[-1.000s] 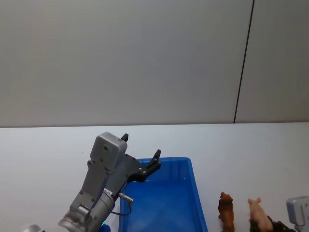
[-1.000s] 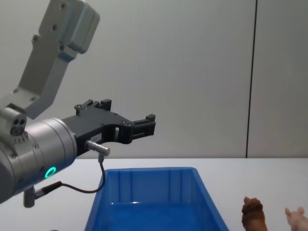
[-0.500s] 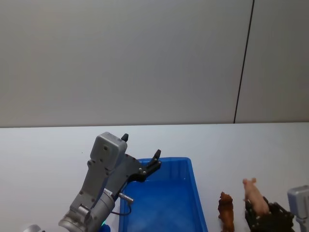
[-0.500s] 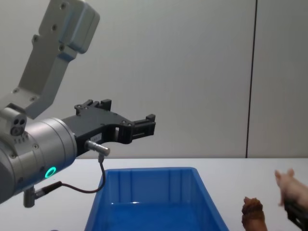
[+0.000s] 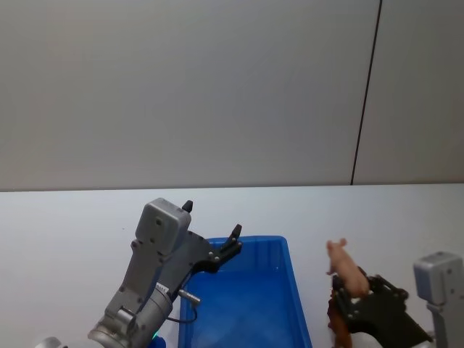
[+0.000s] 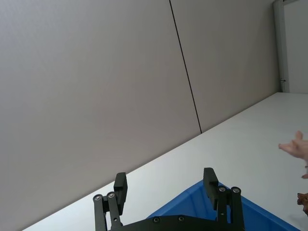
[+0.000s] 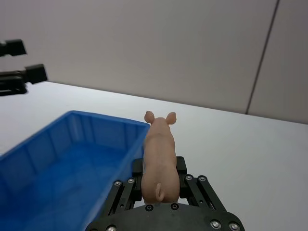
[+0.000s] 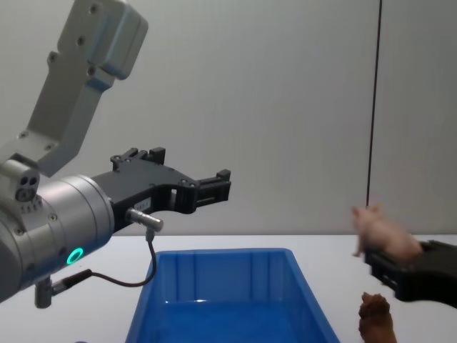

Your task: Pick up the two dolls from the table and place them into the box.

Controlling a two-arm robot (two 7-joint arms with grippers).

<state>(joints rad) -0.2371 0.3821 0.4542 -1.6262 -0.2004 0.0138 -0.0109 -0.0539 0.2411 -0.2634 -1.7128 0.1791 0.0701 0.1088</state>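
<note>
right gripper clamps pink doll, raised clear of table for carry; box just left of it, lower. brown doll directly beneath. left gripper, fingers spread, idle above box's far rim.

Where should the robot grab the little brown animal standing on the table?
Probably take the brown animal around its middle, pinching its two sides, coming down from above. It stands upright beside the box, so its top is free and its body looks narrow. The right tool holds the pink pig over it, so that goes first.
</note>
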